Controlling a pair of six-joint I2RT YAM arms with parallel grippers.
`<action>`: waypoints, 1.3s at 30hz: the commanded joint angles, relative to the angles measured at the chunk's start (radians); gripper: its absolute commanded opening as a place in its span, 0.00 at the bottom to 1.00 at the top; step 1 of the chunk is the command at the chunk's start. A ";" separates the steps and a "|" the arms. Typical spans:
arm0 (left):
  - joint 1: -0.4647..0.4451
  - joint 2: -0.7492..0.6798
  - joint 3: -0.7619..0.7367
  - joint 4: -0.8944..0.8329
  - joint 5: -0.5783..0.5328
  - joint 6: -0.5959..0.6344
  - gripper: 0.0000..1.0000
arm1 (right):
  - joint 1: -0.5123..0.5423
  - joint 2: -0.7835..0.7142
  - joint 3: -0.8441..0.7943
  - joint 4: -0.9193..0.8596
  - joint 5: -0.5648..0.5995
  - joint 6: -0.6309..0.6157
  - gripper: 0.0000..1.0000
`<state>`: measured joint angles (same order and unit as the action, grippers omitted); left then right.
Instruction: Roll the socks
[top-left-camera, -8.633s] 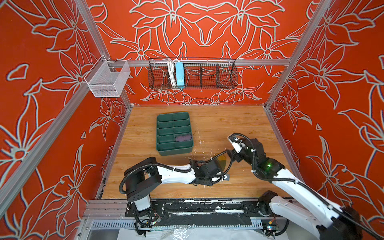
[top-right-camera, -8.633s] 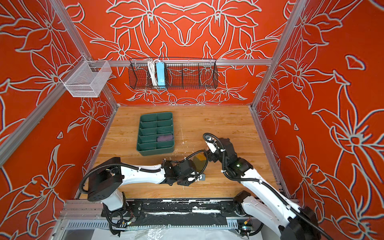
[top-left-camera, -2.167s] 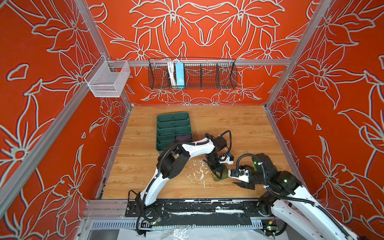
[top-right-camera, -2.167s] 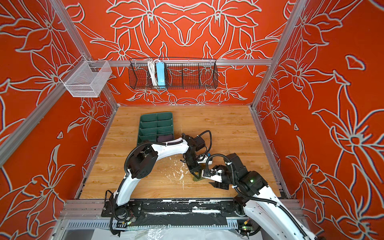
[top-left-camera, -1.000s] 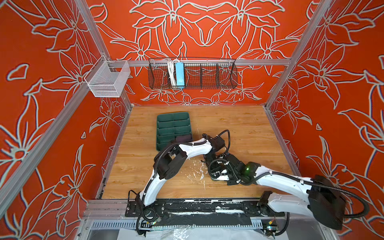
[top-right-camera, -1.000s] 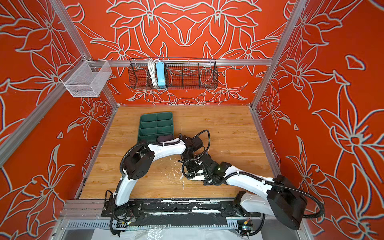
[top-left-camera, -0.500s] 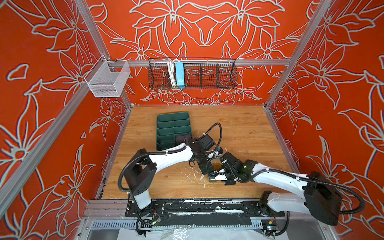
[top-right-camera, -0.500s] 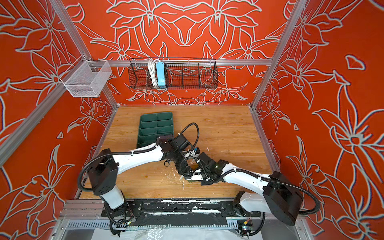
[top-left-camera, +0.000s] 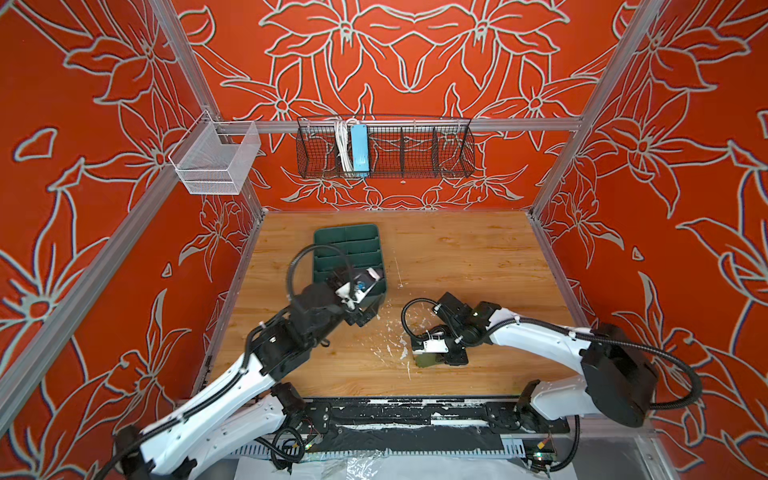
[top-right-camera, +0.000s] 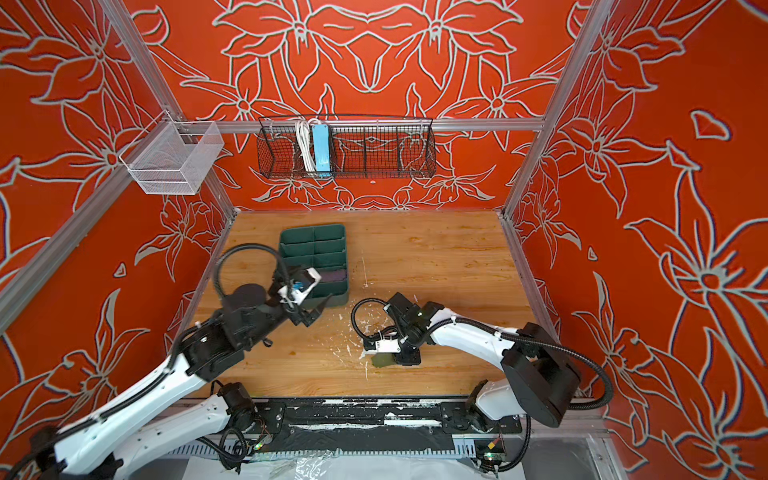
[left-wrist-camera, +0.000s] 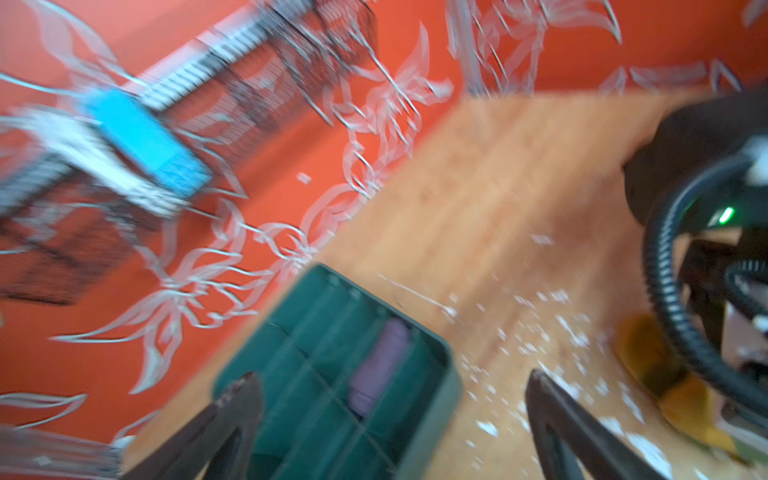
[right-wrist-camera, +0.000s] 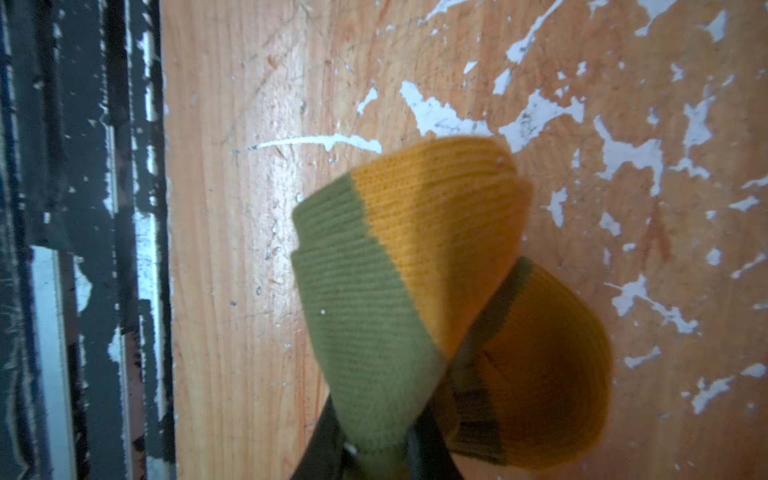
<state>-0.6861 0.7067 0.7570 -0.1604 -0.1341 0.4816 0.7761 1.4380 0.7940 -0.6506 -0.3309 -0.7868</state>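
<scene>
The olive green sock (right-wrist-camera: 365, 311) with its mustard toe is folded over and pinched in my shut right gripper (right-wrist-camera: 374, 449), just above the wood floor near the front. In both top views the olive sock (top-left-camera: 428, 360) (top-right-camera: 382, 360) shows under the right gripper (top-left-camera: 434, 351) (top-right-camera: 392, 352). The purple sock (left-wrist-camera: 382, 370) (top-right-camera: 332, 275) lies rolled in a compartment of the dark green tray (left-wrist-camera: 449, 374) (top-left-camera: 345, 230) (top-right-camera: 311, 230). My left gripper (left-wrist-camera: 392, 390) (top-left-camera: 368, 315) (top-right-camera: 318, 309) hangs open and empty at the tray's near corner, well left of the olive sock (left-wrist-camera: 665, 374).
White chipped patches mark the wood floor (top-left-camera: 390, 345) between the grippers. A black wire basket (top-left-camera: 386, 145) holding a blue box hangs on the back wall. A white mesh basket (top-left-camera: 216, 160) hangs on the left wall. A black rail (right-wrist-camera: 83, 249) runs along the front edge.
My left gripper has opened, let go of the olive sock and swung back left to the tray's corner. The right gripper stays shut on the olive sock.
</scene>
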 joint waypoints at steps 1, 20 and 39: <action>0.022 -0.052 -0.008 0.021 0.146 0.079 1.00 | -0.020 0.084 0.056 -0.141 -0.075 -0.042 0.00; -0.413 0.203 0.022 0.078 0.034 0.387 0.83 | -0.162 0.258 0.172 -0.025 -0.097 -0.095 0.00; -0.576 0.749 -0.193 0.542 -0.363 0.344 0.74 | -0.259 0.330 0.278 -0.171 -0.240 -0.100 0.00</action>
<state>-1.2842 1.4063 0.5362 0.2745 -0.4450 0.8295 0.5243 1.7393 1.0588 -0.7795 -0.5503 -0.8604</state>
